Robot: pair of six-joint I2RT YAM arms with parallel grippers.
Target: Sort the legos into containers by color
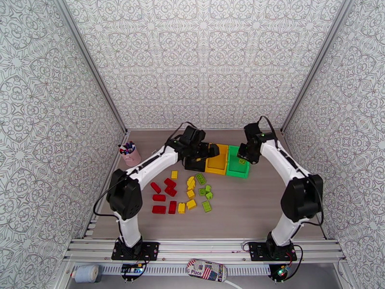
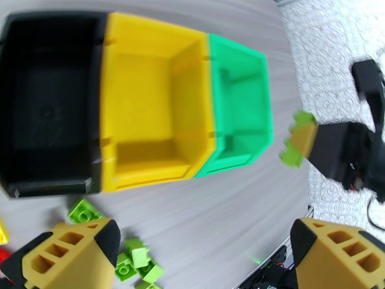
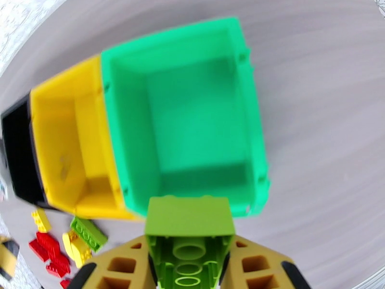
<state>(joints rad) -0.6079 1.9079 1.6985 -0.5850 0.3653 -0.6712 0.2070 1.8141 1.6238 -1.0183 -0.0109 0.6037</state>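
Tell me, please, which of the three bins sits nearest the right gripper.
The green bin, at the row's end beside the yellow bin; the black bin lies farthest.

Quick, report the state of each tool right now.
Left tool: open, holding nothing.
Right tool: closed, holding a lime green lego.

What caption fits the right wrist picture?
The right gripper holds a green lego by the empty green bin.

lime brick [image 3: 190, 222], green bin [image 3: 250, 131], yellow bin [image 3: 53, 136]
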